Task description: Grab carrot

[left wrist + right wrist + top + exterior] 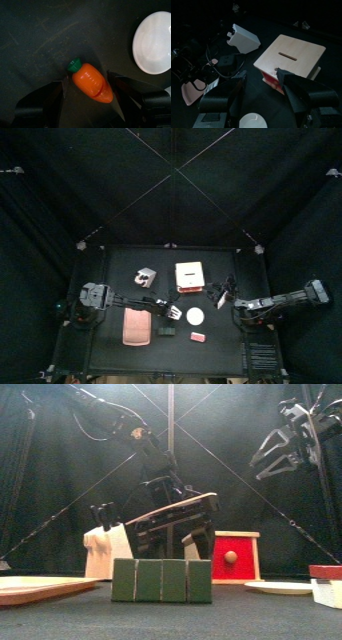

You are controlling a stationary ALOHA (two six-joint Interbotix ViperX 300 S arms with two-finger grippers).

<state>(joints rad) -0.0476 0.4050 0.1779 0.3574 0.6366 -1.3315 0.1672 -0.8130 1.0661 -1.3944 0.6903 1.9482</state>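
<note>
Your left end effector (90, 107) is spread wide, close to as far as it goes, and it has hold of nothing. The carrot (91, 82) lies flat on the black surface (40, 35) in the gap between the two jaws, green tip pointing away from the wrist, with bare surface showing on either side of it, so neither jaw touches it. Just beyond the jaw on the far side from your arm's base sits the white round plate (152, 42), near the carrot but apart from it.

From above, the left end effector (168, 310) sits near the middle of the surface; the pink slab (135, 326) lies on its arm side, the plate (195, 315) just past it, and a small red-pink block (198, 337) a little nearer the front edge. Farther back stand a white holder (144, 277) and a wooden box with a red face (191, 275).

On the right, your other end effector (261, 85) hangs raised, well off the surface, jaws standing apart and empty. Ahead of it, below, are the slotted lid of the wooden box (291, 55) and the white holder (244, 37).
</note>
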